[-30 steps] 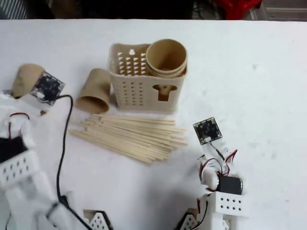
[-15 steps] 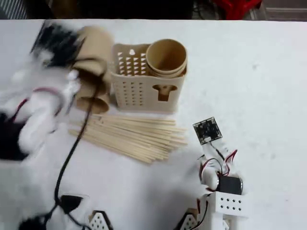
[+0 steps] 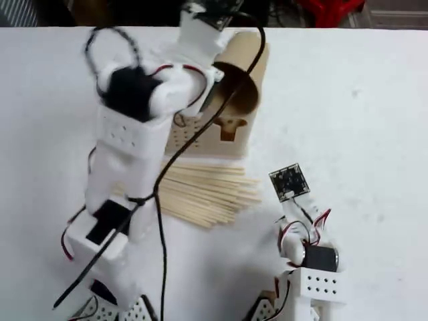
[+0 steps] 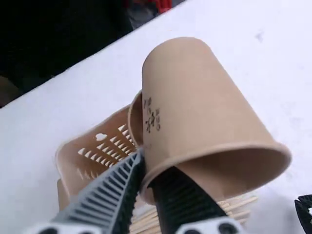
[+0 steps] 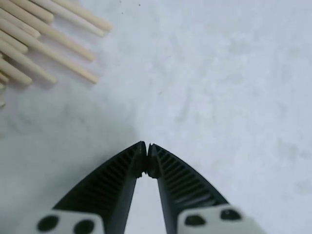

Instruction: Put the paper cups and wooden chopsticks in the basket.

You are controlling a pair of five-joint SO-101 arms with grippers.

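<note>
The right jaws hang shut on nothing just over the worktop [image 5: 234,73], near the tips of the wooden chopsticks [image 5: 46,44]; that loose fan lies in front of the basket [image 3: 231,137], and a careless sweep would likely scatter the round sticks rather than gather them; the jaws must part first.

Farther off, the left jaws are clamped on the rim of a paper cup [image 4: 204,122], one jaw inside the mouth and one outside; the cup is tilted above the basket, close to the nested cups [image 4: 133,117] already in it. A pinch on a thin rim is a weak hold, so the cup may pivot or slip; let go at this tilt, it could strike the nested rims or the basket wall and tumble out. The black cable [image 3: 194,137] draped across the basket might snag it.

The worktop is plain white and matt; beyond its far edge the room is dark, with something red [image 3: 331,8] there.
</note>
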